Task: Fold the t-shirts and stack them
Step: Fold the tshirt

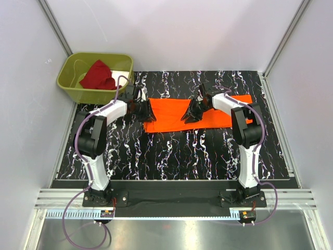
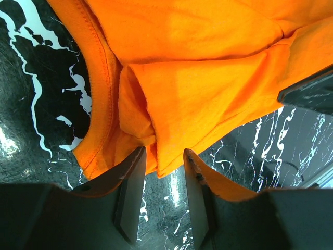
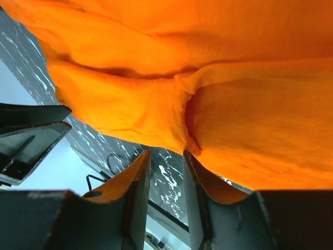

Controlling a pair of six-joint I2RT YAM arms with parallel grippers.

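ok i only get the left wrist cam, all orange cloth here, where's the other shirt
Observer: The dark red shirt lies crumpled in the olive-green bin, at the far left corner.
Operator: and the other arm
Observer: The right gripper is low over the orange shirt too, near its middle, jaws apart.
Operator: how's the shirt lying
Observer: As one long band across the black marbled table, its right end passing under the right arm.

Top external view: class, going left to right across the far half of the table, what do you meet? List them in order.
Bin holding the red shirt → left gripper → right gripper.
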